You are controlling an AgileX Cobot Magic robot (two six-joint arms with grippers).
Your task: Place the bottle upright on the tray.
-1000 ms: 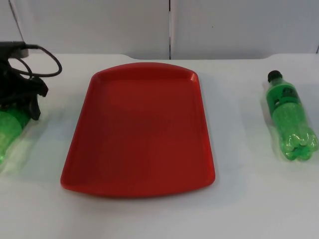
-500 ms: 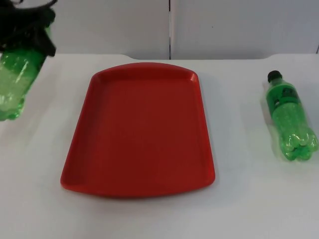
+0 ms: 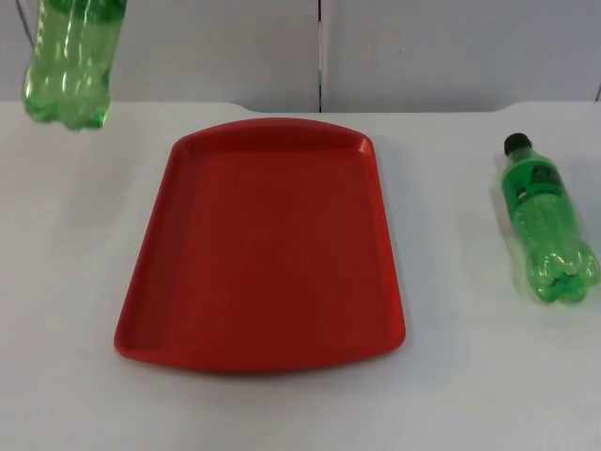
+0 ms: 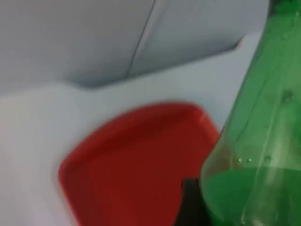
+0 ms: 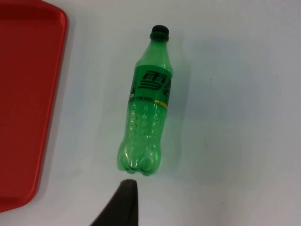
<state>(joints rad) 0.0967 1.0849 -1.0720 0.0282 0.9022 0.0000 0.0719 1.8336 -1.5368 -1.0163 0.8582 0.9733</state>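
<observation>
Bottle (image 3: 70,61) aloft left of red tray (image 3: 263,244), pinched by left end effector (image 4: 190,200); right end effector empty, open or closed state unclear.

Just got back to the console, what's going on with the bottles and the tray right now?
The left arm has one green bottle lifted off the table, hanging roughly upright with its base down, left of and behind the red tray. The left wrist view has the bottle close up with the tray beyond it. The tray has nothing on it yet. A second green bottle lies on its side right of the tray, below the waiting right gripper.
</observation>
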